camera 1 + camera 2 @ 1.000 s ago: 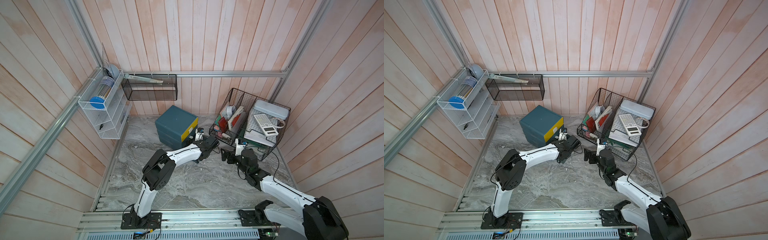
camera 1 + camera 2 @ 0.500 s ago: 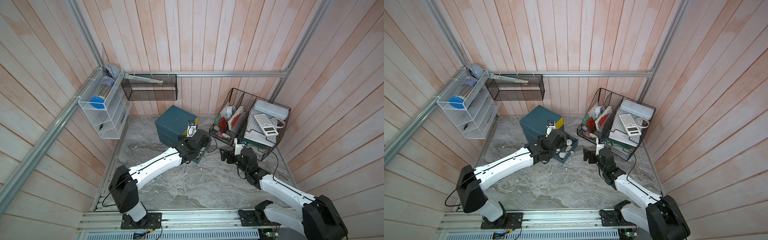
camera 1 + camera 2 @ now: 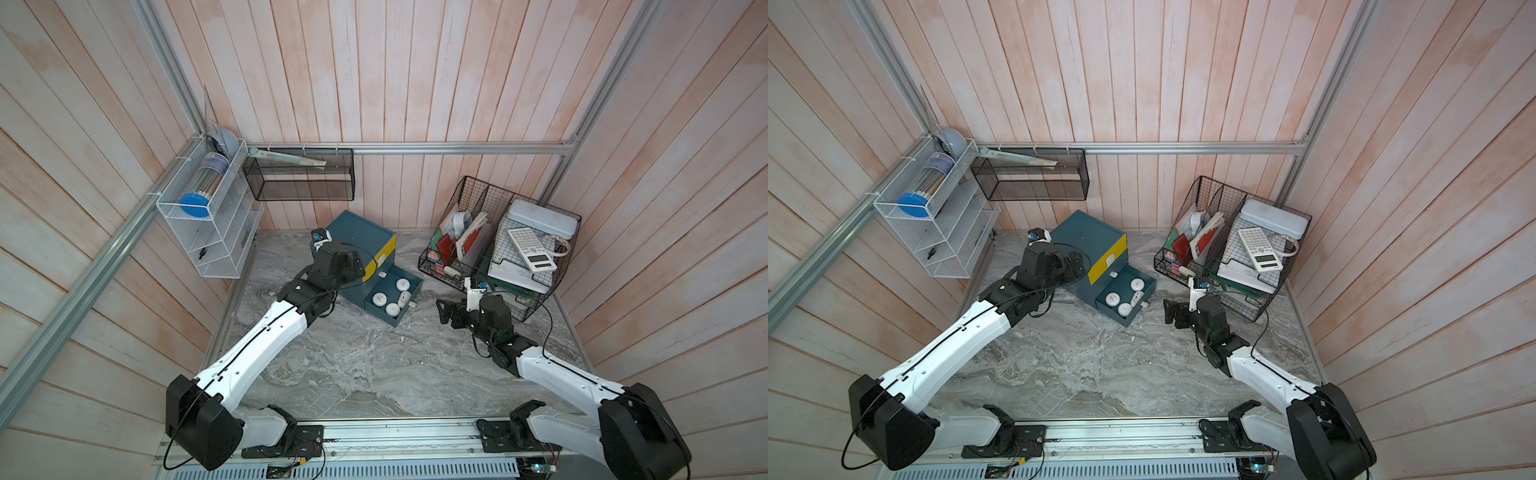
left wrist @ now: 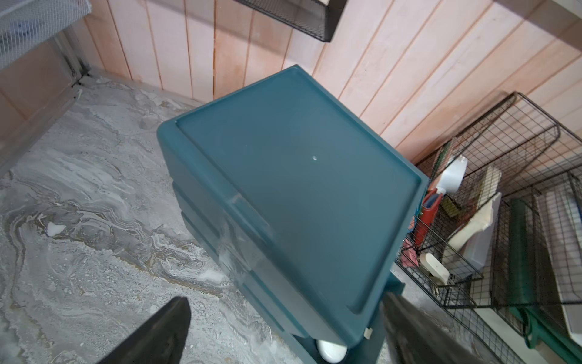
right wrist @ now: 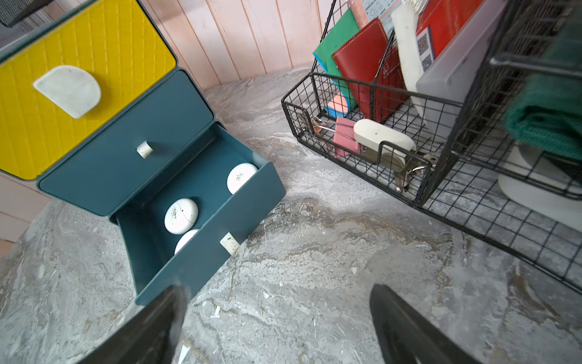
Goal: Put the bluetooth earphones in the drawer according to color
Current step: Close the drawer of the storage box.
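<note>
The drawer cabinet (image 3: pixel 359 239) (image 3: pixel 1090 239) is dark teal with a yellow top front (image 5: pixel 78 94). Its bottom drawer (image 3: pixel 409 302) (image 3: pixel 1142 302) (image 5: pixel 208 249) is pulled out. Several white bluetooth earphones (image 3: pixel 379 298) (image 3: pixel 1113 298) (image 5: pixel 181 216) lie in it. One of them shows under the cabinet's edge (image 4: pixel 330 349) in the left wrist view. My left gripper (image 3: pixel 347 266) (image 3: pixel 1073 266) (image 4: pixel 285 297) hovers open over the cabinet's top, holding nothing. My right gripper (image 3: pixel 451 311) (image 3: pixel 1173 313) (image 5: pixel 277 288) is open and empty, low over the marble just right of the pulled-out drawer.
A black wire basket (image 3: pixel 523 305) (image 5: pixel 356 151) with cards, clips, a calculator (image 3: pixel 532 249) and a tin stands at the back right, close behind my right gripper. A white wire rack (image 3: pixel 199 232) and a black mesh shelf (image 3: pixel 299 178) hang on the left and back walls.
My left gripper has opened and pulled back from the drawer front, leftward over the cabinet's top. The white earphones in the drawer are now uncovered. The right arm has barely moved.
</note>
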